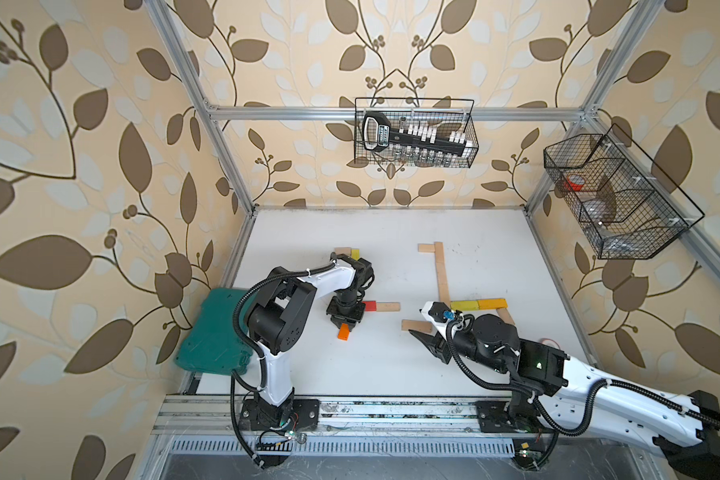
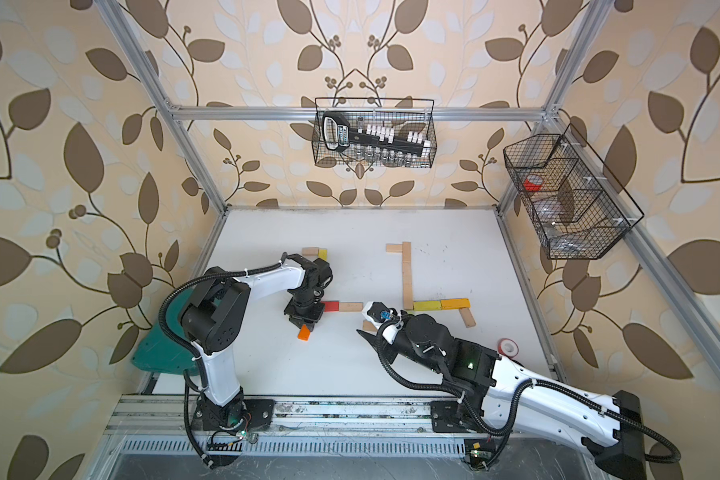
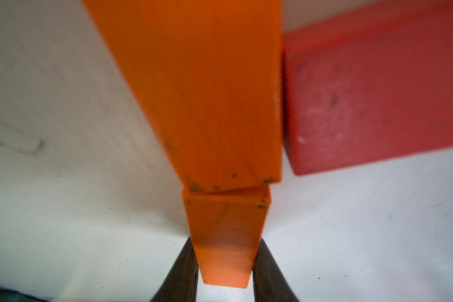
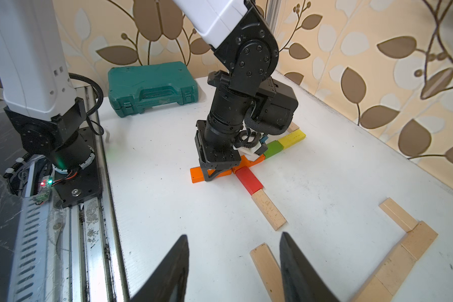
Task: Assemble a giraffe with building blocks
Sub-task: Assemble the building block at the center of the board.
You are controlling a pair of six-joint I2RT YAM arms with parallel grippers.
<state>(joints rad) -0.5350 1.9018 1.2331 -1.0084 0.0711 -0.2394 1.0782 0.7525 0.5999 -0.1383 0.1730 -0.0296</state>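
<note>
Left tool [image 3: 225, 243] clamped on orange block [image 3: 225, 217]; right tool [image 4: 233, 235] apart, pale plank [image 4: 266, 266] beside.

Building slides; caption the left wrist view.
Orange plank pinched in the left jaws, meeting a second orange plank beside a red plank.

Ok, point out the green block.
The green block, seen only from the right wrist, sits between the yellow block and an orange block; all others are other colours.

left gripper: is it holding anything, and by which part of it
The left gripper pinches an orange block, clamped across its two long sides near one end.
</note>
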